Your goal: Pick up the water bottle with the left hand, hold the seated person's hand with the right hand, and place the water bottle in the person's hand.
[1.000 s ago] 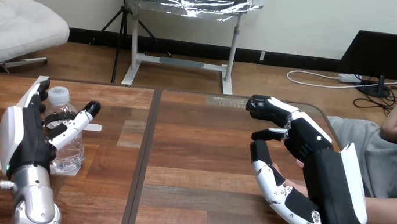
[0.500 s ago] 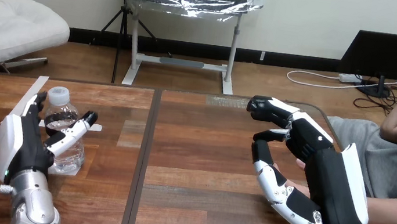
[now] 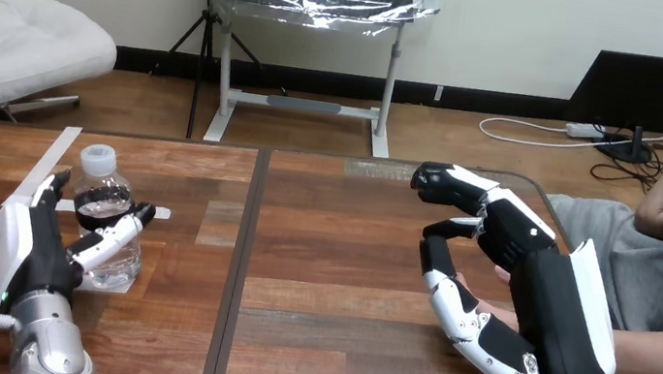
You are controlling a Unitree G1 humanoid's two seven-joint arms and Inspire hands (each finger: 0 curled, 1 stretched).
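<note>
Head view: left hand (image 3: 42,254) was open, loose beside the water bottle (image 3: 101,194); right hand (image 3: 555,307) sat over the person's hand (image 3: 480,302), couldn't tell if gripping.

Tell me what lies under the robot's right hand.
The person's hand lies beneath the right hand, over the wooden table. Only a small patch shows; the rest is covered, so contact cannot be judged.

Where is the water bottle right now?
In the head view the water bottle stands upright on the left side of the table, between the thumb and straight fingers of the left hand.
</note>
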